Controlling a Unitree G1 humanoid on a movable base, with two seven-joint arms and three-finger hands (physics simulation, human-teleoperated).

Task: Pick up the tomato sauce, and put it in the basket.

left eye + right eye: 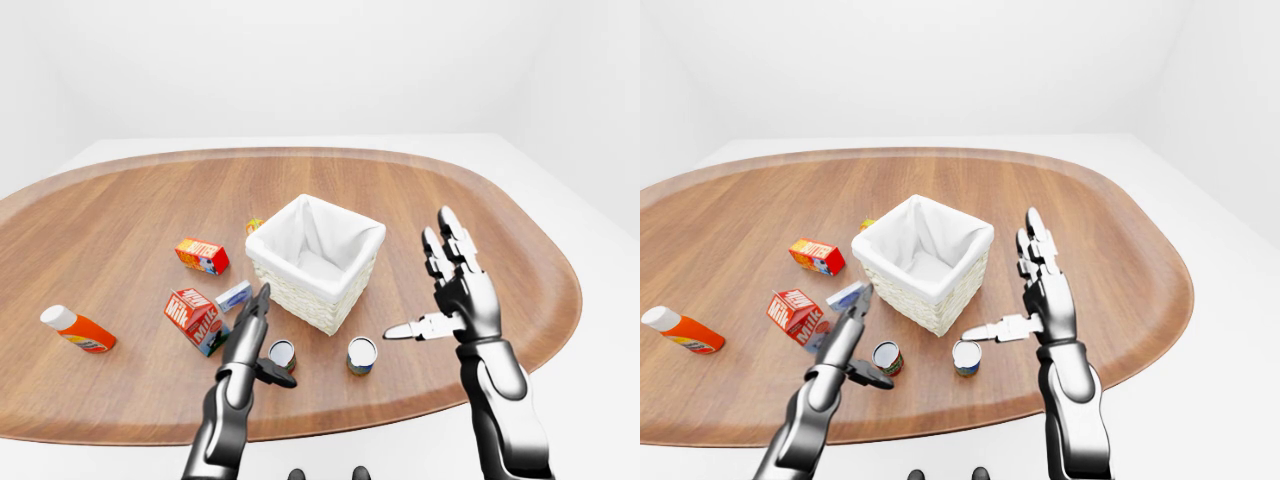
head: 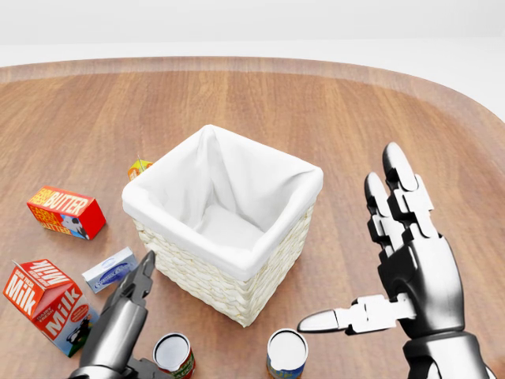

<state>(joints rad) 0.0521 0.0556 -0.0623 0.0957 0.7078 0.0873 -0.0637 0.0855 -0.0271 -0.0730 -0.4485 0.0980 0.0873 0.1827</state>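
The tomato sauce [image 2: 173, 354] is a small can with a red and green label, upright at the bottom of the head view, just below the wicker basket [image 2: 211, 278] with its white liner. My left hand [image 1: 277, 338] is open beside the can on its left: the fingers point up toward the basket and the thumb reaches toward the can without closing on it. Right of the basket, my right hand [image 2: 351, 239] is raised and open, palm turned left, holding nothing.
A second can [image 2: 286, 352] with a blue and yellow label stands right of the tomato sauce. On the left lie a milk carton [image 2: 43, 298], a butter box [image 2: 65, 212], a small blue-white box [image 2: 109, 269] and an orange bottle [image 1: 78, 329]. The table edge [image 1: 400, 408] curves close below the cans.
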